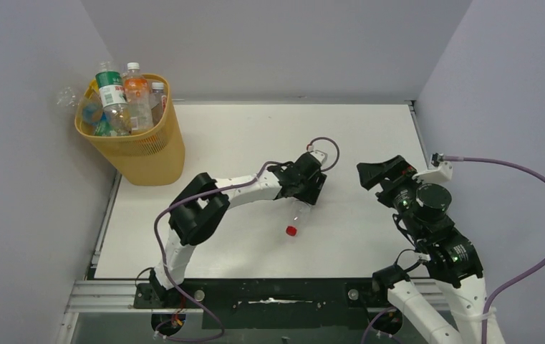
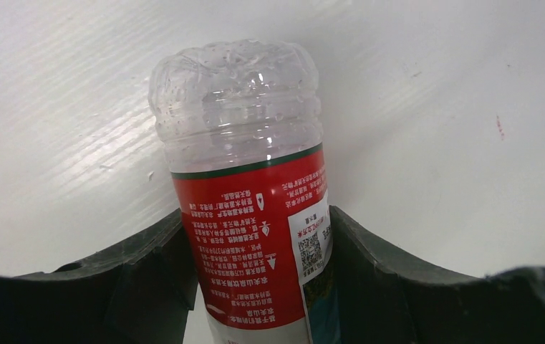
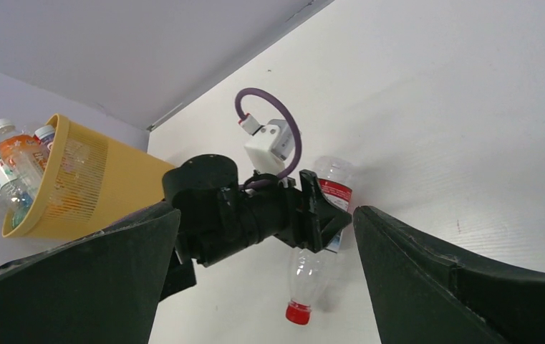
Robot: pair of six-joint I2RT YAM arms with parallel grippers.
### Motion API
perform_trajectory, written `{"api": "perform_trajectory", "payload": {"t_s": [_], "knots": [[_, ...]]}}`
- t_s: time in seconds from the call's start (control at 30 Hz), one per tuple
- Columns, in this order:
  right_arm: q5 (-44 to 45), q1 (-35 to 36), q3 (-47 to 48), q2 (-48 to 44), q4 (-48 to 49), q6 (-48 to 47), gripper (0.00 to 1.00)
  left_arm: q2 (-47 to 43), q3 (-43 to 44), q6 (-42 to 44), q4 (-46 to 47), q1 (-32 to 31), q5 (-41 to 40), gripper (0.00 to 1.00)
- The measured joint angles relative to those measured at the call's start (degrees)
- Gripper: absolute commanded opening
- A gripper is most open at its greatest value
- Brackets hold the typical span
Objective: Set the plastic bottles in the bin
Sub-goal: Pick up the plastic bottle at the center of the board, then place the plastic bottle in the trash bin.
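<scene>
A clear plastic bottle (image 1: 298,215) with a red label and red cap lies near the middle of the white table (image 1: 255,136), cap toward the near edge. My left gripper (image 1: 311,188) is shut on its labelled body; in the left wrist view both fingers press the bottle (image 2: 251,215) at the label, left gripper (image 2: 256,218). My right gripper (image 1: 380,175) hangs open to the right of it, nothing between its fingers (image 3: 427,265); right gripper (image 3: 266,211). The yellow-orange bin (image 1: 144,154) stands at the far left corner, tilted, holding several bottles (image 1: 122,100).
Grey walls close the table on the left, back and right. In the right wrist view the left arm's wrist (image 3: 233,208) with its purple cable sits between me and the bin (image 3: 90,186). One clear bottle (image 1: 65,95) sticks out beyond the bin's left rim.
</scene>
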Motion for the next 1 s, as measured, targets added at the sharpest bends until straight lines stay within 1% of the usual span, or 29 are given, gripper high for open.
{"api": "perform_trajectory", "payload": {"t_s": [0.17, 0.4, 0.73, 0.87, 1.0], "knots": [[-1.03, 0.00, -2.25, 0.07, 1.11, 0.15, 0.98, -4.15, -1.60, 0.07, 0.02, 1.22, -0.44, 0.43], [-2.27, 0.00, -5.07, 0.50, 1.68, 0.42, 0.98, -9.60, -1.66, 0.33, 0.04, 2.78, -0.39, 0.43], [-3.50, 0.00, -6.95, 0.66, 3.06, 0.61, 0.98, -13.29, -1.53, 2.36, -2.23, 7.34, -1.14, 0.44], [-4.35, 0.00, -8.15, 0.79, 3.96, 0.61, 0.98, -15.17, 1.46, 4.31, -5.18, 10.43, -1.73, 0.45], [-5.64, 0.00, -8.46, 2.47, 5.25, 0.61, 0.98, -19.43, 4.17, 5.46, -5.88, 16.00, -2.25, 0.47]]}}
